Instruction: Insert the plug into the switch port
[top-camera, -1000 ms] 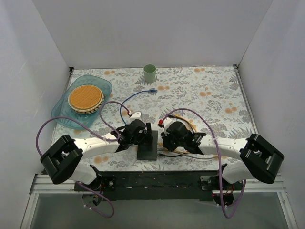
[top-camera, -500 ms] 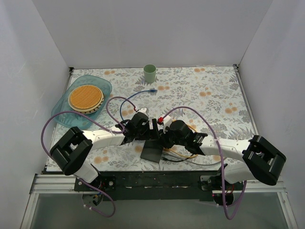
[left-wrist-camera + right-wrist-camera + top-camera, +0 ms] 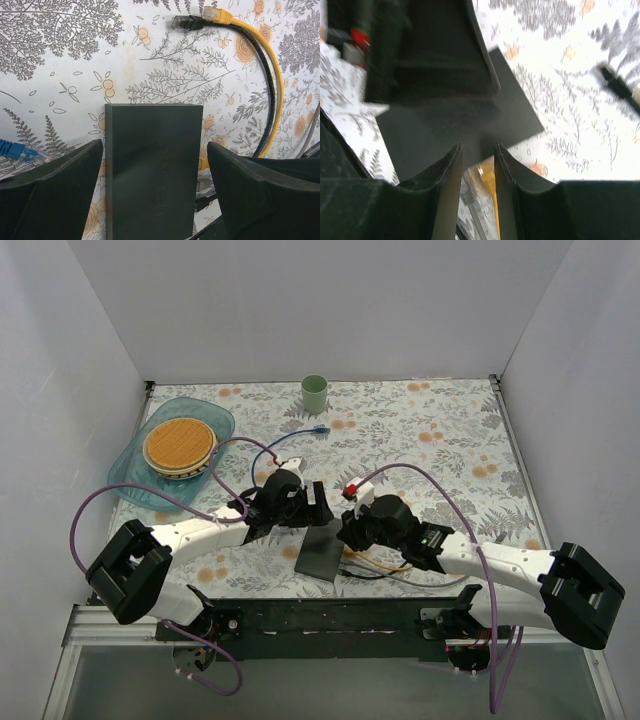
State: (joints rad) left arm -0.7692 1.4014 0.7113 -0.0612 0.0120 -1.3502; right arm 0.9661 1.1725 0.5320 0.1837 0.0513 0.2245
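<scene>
One switch is laid flat on the floral table, between grippers reached in from either side.
Its sockets are not seen. It is straddled by the left gripper, spread wide and untouching; the right gripper, blurred, is parted narrowly, holding nothing.

Stretching the left arm in toward the middle, wrist low, left jaws spread wide, both fingers angled downward. Stretching the right arm in from the opposite side, its wrist close to the left one, right jaws parted by only a narrow gap, fingers running nearly parallel.
</scene>
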